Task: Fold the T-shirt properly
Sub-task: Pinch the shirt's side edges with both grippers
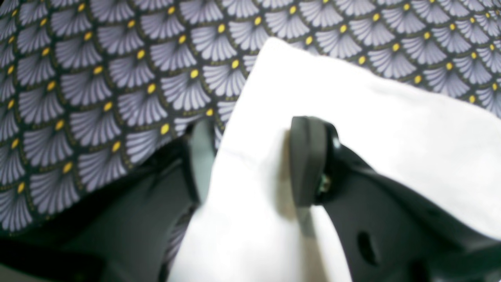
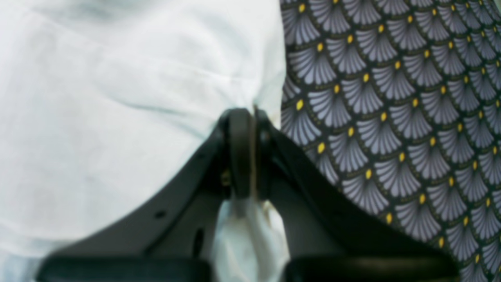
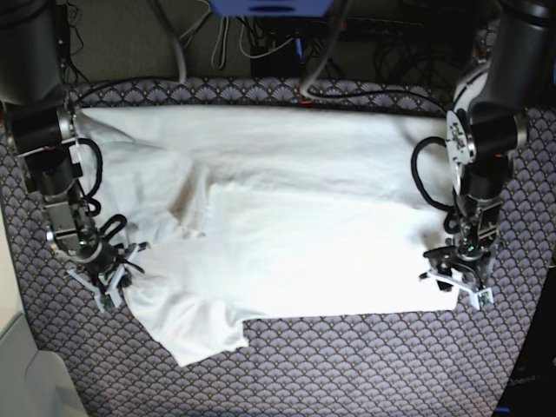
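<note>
The white T-shirt (image 3: 287, 217) lies spread across the patterned table cover, partly folded, with a sleeve at the front left (image 3: 200, 334). My right gripper (image 2: 248, 113) is shut on a pinch of the shirt's edge (image 2: 117, 117); a bunch of cloth shows below the fingers. In the base view it sits at the shirt's left edge (image 3: 109, 278). My left gripper (image 1: 254, 123) is open, its fingers (image 1: 309, 160) straddling the shirt's corner (image 1: 352, 117). In the base view it is at the shirt's front right corner (image 3: 458, 282).
The table cover (image 3: 347, 365) has a grey fan pattern with yellow dots. Cables (image 3: 261, 39) and a blue object (image 3: 269, 4) lie beyond the far edge. A pale box (image 3: 26, 382) stands at the front left.
</note>
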You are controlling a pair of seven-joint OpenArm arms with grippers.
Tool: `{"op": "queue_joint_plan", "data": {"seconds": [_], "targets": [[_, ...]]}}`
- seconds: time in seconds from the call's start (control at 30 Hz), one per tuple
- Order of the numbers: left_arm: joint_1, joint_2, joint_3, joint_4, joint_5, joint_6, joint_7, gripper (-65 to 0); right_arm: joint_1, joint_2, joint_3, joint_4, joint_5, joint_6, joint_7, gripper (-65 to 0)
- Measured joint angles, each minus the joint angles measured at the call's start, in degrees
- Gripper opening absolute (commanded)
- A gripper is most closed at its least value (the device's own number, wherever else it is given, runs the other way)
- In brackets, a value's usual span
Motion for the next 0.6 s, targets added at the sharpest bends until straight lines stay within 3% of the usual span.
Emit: {"op": "queue_joint_plan", "data": {"seconds": [0.5,0.6], "targets": [[0.5,0.0,0.0,-3.1,-0.2,0.0,-3.1,-35.8,0.0,0.0,-0.1,0.0,0.0,0.0,0.0,-65.0],[0.7,-0.2,0.0,-3.1,-0.1,-0.2,-3.3,-46.2,0.1,0.0,-0.1,0.0,0.0,0.0,0.0,-65.0]]}}
